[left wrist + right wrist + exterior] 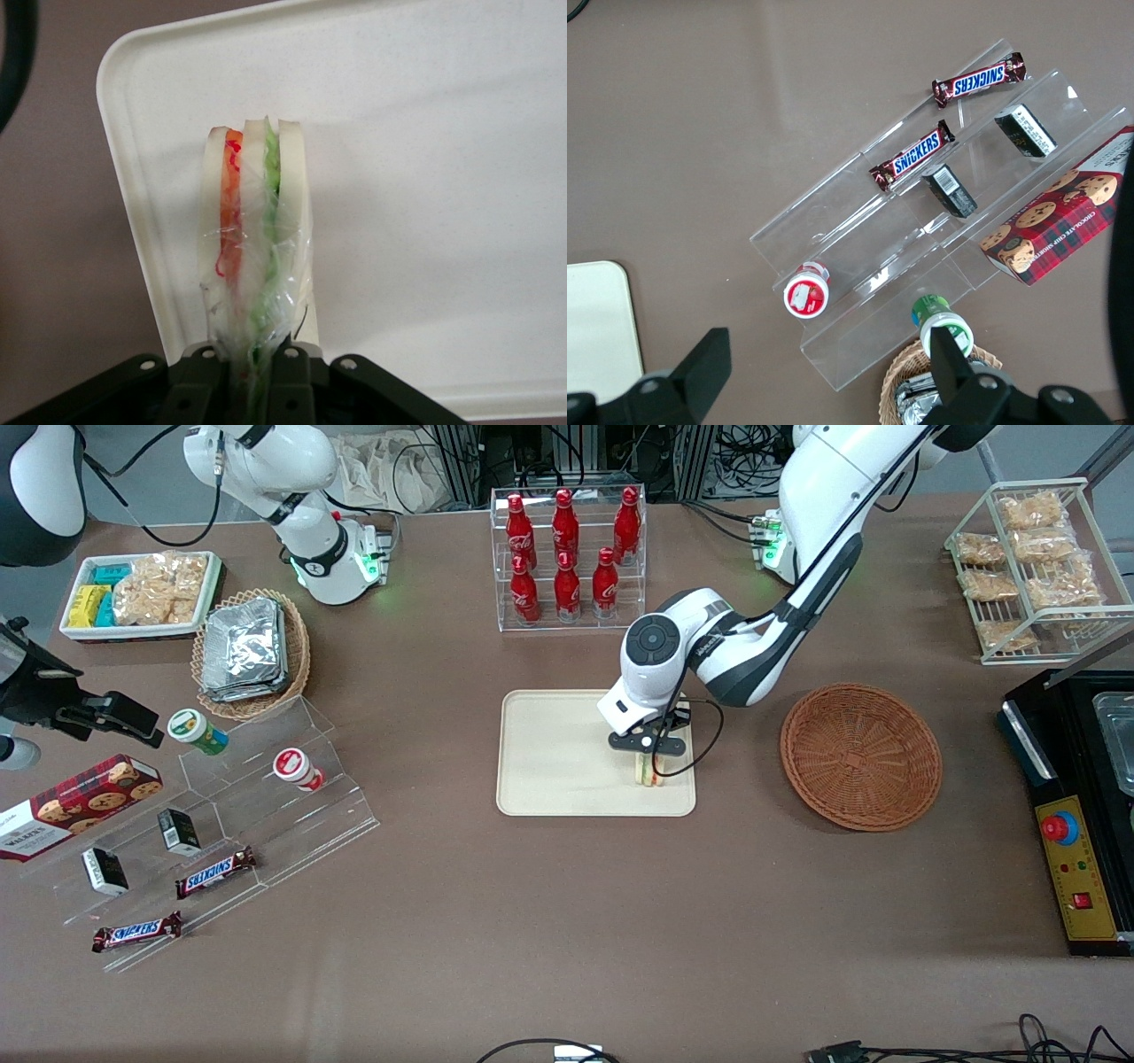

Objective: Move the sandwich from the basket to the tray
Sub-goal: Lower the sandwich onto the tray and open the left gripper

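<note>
Sandwich (651, 773) (255, 266) upright on edge, over tray (549, 779) (425, 177) corner nearest basket (860, 755); contact with tray surface unclear. Gripper (653, 755) (255, 376) directly above sandwich, fingers (288, 376) pinching wrapped end. Basket sits on table beside tray, toward working arm's end, with nothing in it.

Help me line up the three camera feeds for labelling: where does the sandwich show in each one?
Front view: the sandwich stands over the tray, at its end nearest the basket, held in the gripper.
Left wrist view: the sandwich, filling edge-on, juts from the gripper.
Right wrist view: not in it.
Shared landmark: the tray.
</note>
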`<action>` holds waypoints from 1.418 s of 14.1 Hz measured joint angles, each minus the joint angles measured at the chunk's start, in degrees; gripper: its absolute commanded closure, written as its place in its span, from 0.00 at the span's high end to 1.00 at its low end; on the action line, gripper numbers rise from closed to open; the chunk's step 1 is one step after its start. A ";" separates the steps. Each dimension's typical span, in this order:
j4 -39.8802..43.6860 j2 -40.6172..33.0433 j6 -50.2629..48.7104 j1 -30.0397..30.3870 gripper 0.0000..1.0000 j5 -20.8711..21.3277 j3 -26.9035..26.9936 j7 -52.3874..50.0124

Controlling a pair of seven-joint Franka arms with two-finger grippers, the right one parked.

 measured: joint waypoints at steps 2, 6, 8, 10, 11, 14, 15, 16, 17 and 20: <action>0.01 0.80 0.00 -0.38 0.37 2.23 0.00 -2.00; 0.76 2.15 0.00 -0.87 1.00 3.59 0.00 -3.96; 0.95 2.37 0.00 -0.92 1.00 3.69 0.01 -4.22; 1.48 2.40 0.00 -0.92 1.00 3.69 0.04 -4.74; 1.96 2.39 0.00 -0.91 1.00 3.69 0.09 -5.62; 4.55 2.15 -1.60 -0.82 1.00 3.69 0.24 -7.69; 5.93 1.97 -3.54 -0.75 1.00 3.69 0.27 -8.40; 7.63 1.78 -5.83 -0.61 1.00 3.68 0.33 -8.95; 9.51 1.59 -7.99 -0.27 1.00 3.68 0.43 -9.28; 14.02 0.05 -11.75 3.08 1.00 3.51 0.61 -9.44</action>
